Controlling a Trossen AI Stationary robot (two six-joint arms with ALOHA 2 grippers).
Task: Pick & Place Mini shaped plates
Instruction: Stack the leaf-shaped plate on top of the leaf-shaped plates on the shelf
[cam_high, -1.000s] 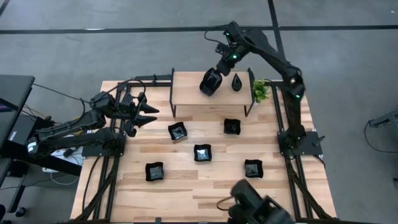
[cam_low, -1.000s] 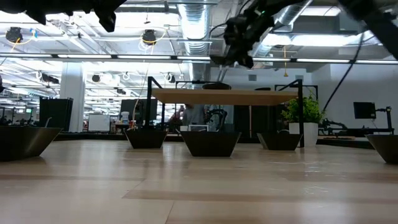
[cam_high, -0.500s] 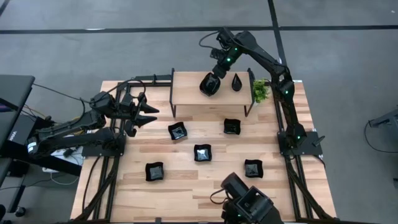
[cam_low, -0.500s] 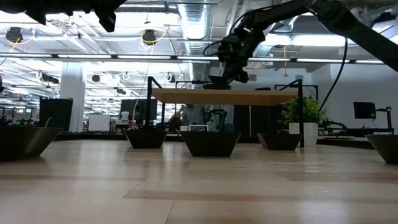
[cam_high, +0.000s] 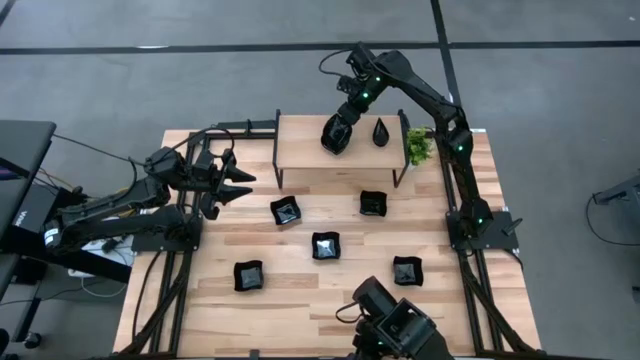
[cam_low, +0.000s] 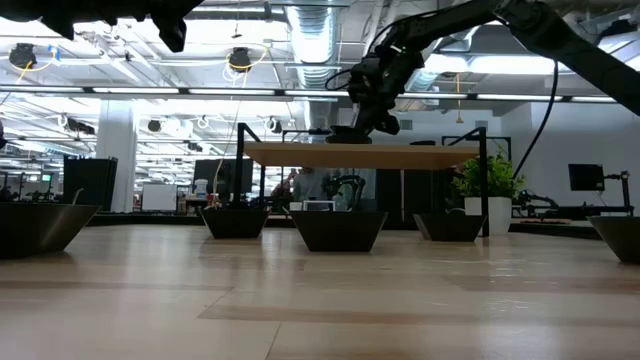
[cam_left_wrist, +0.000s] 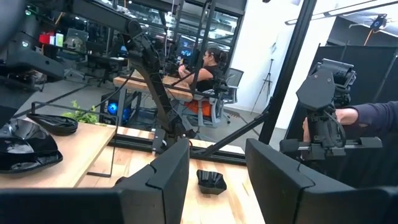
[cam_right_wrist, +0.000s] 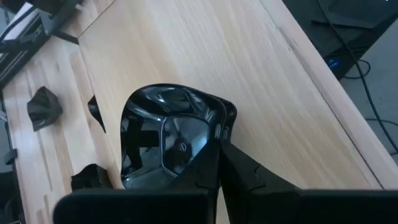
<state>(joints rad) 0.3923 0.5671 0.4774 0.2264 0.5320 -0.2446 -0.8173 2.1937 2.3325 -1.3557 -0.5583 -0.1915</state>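
My right gripper (cam_high: 340, 128) is shut on a glossy black plate (cam_right_wrist: 166, 138) over the raised wooden shelf (cam_high: 300, 145) at the table's far side; it also shows in the low view (cam_low: 350, 133). A black teardrop plate (cam_high: 381, 131) lies on the shelf to the right of it. Several black square plates rest on the table, among them one (cam_high: 285, 211), another (cam_high: 373, 203) and a third (cam_high: 325, 245). My left gripper (cam_high: 238, 185) is open and empty above the table's left side. My right gripper pinches the plate's rim (cam_right_wrist: 221, 129) between its two fingers, one finger (cam_right_wrist: 204, 167) over the plate's inside and the other (cam_right_wrist: 249, 171) outside. The fingers slant down from the far side. The plate sits about level at the shelf top; whether it rests there, I cannot tell.
A small green plant (cam_high: 418, 147) stands at the shelf's right end. The shelf has dark metal legs (cam_low: 242, 170). A black camera rig (cam_high: 395, 325) sits at the near edge. A seated person (cam_left_wrist: 202, 68) and a hand (cam_left_wrist: 348, 115) show beyond the table.
My right gripper has gone down toward the shelf with the black plate, still shut on it. The plate now sits at the shelf top instead of hanging well above it.
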